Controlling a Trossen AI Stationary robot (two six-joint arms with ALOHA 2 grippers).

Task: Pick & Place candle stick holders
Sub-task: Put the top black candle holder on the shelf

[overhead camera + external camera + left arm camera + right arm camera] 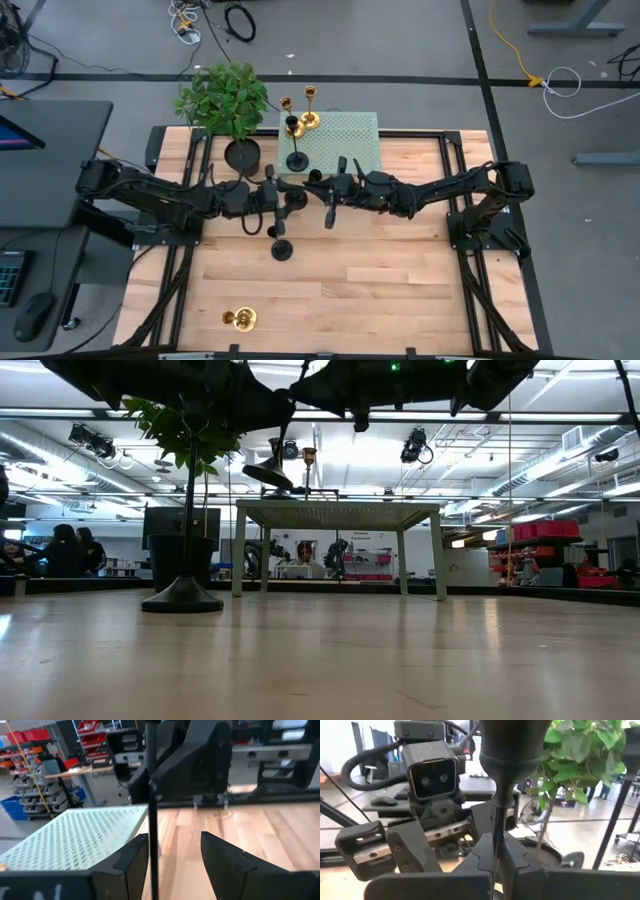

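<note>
My right gripper [496,855] is shut on a matte black candle stick holder [272,468], high above the table's middle. My left gripper [175,860] is open and faces it. Its fingers stand on either side of the holder's thin stem [152,820], which runs close to one finger. A second black holder [282,248] stands on its round base on the table. A gold holder [240,318] lies near the front edge. Two gold holders [310,118] and one black holder [297,160] stand on the pale green perforated stand [350,140]. My right gripper pinches the black holder's thin stem [496,827] between its two fingers, below a thick dark end [512,740]. The fingers come about level from the table's right and lie across the stem. The holder is lifted clear and tilted, its round base [268,475] lowest.
A black plant pot with green leaves [232,100] stands at the back left beside the stand. The two arms [420,190] meet above the table's middle. Bare wood [400,290] lies in front of them.
</note>
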